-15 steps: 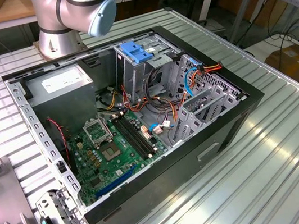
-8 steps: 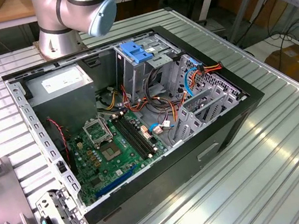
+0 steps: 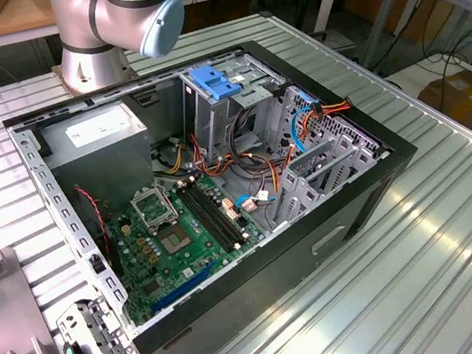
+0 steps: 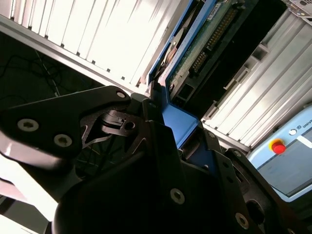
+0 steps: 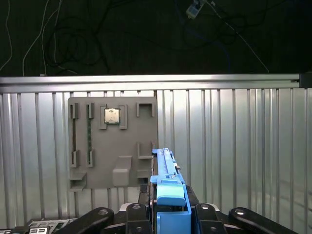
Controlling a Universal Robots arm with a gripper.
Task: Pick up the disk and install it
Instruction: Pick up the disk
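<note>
Jaws are gripping the disk [image 5: 168, 181] at its blue-railed end, closed onto it w/ nothing else in them. In the first wrist view the disk is showing edge-on, w/ the ribbed tabletop [image 5: 234, 146] and a grey fixture tray [image 5: 97, 161] lying beyond it; a small chip [image 5: 112, 115] is sitting in one of the tray's pockets. In the second wrist view the disk's green circuit board [image 4: 204, 44] is facing the cam. In the exterior view the open PC case [image 3: 357, 203] is lying on the tabletop, motherboard [image 3: 174, 236] showing, light-blue bracket [image 3: 217, 83] sitting atop the drive cage, and the arm's base [image 3: 93, 69] is standing just beside the case
</note>
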